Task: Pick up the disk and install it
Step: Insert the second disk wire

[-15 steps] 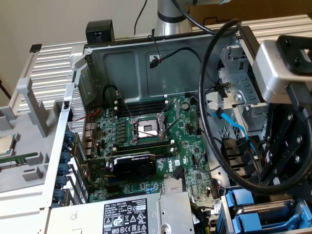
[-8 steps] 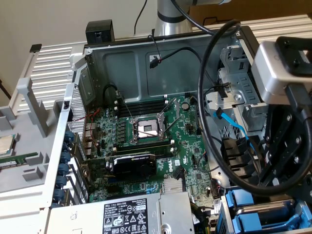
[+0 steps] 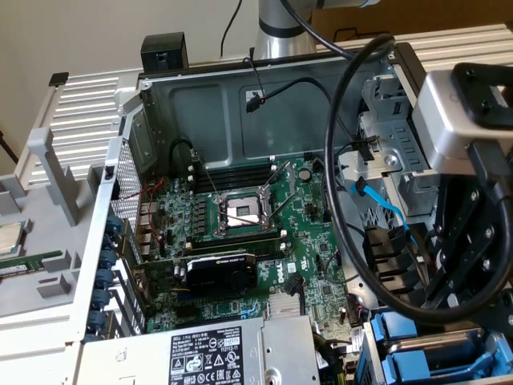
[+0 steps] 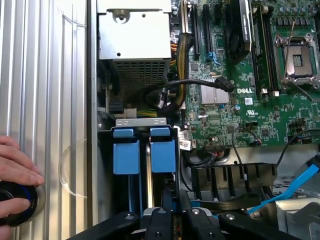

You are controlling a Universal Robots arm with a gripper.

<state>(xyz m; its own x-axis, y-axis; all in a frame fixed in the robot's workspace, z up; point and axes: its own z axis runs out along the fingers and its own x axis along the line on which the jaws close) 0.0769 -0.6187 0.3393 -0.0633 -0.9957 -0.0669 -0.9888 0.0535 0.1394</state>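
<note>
Wrist view alone shows a hand (image 4: pixel 15 185) beside the closed gripper (image 4: pixel 173 210).

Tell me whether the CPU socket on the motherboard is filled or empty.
Empty. The CPU socket has its metal frame standing around bare contacts, with no chip or cooler seated on it; the wrist view shows the same.

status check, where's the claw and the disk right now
Claw shut, low over the drive bay. Blue plastic drive carriers seated in the bay directly beneath it; which one is the disk, cannot tell. Black cable loops close by the arm.
</note>
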